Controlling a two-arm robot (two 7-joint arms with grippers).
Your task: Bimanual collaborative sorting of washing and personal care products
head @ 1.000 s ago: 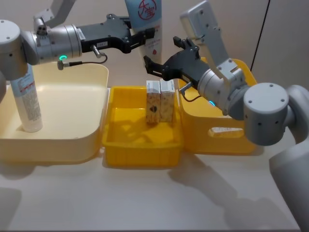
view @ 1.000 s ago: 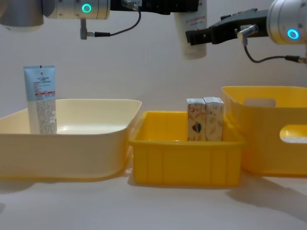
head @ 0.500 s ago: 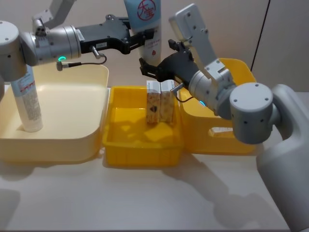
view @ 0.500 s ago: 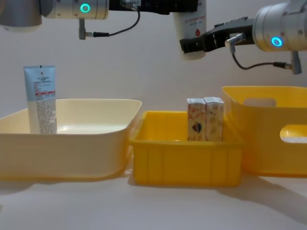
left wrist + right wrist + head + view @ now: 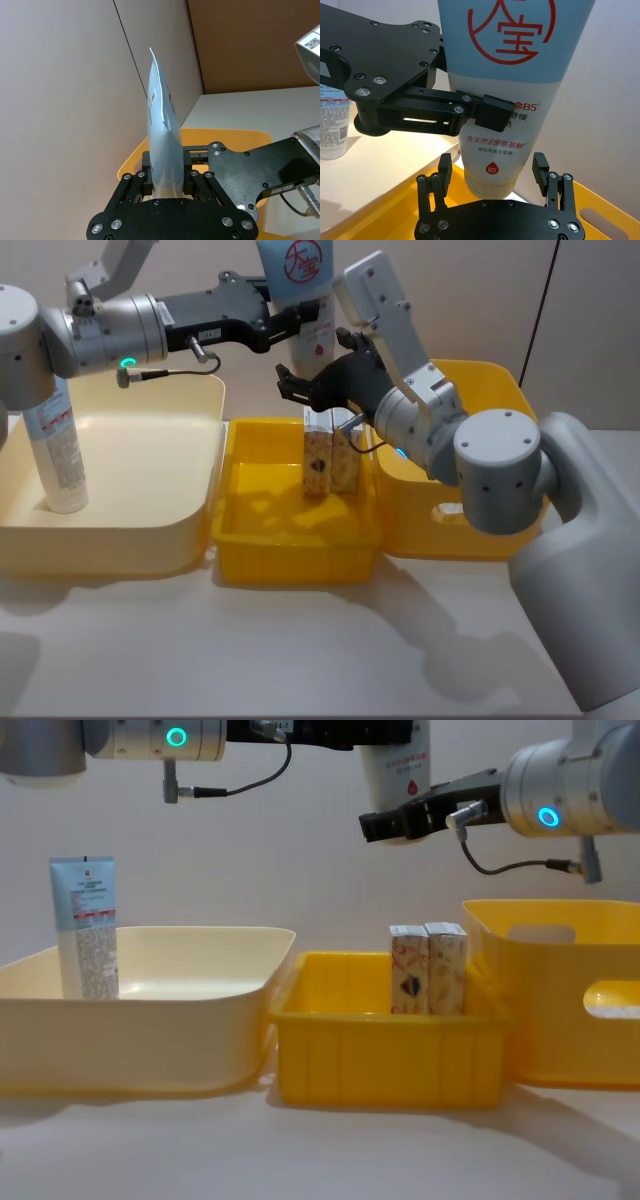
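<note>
Nearest lies the bare white table. On it three bins stand in a row. A wide cream plastic bin is on the left and a small yellow plastic bin in the middle. A taller yellow plastic bin with handle cut-outs is on the right, and each bin stands close against the next.

In the cream bin, toward its left side, a light-blue-and-white squeeze tube with red lettering stands upright. In the small yellow bin two small cream cardboard boxes with orange-and-blue print stand upright and touching each other. They are at the bin's far right, next to the taller bin.

Higher and farther back, above the far side of the small yellow bin, the left gripper reaches in from the left. Its fingers are clamped on the flat faces of a light-blue-and-white squeeze tube with a red circular logo. This tube hangs upright in the air, cap end down.

The right gripper comes in from the right at the tube's lower end. Its fingers are spread wide, one on each side of the cap end, with a gap left on both sides.
</note>
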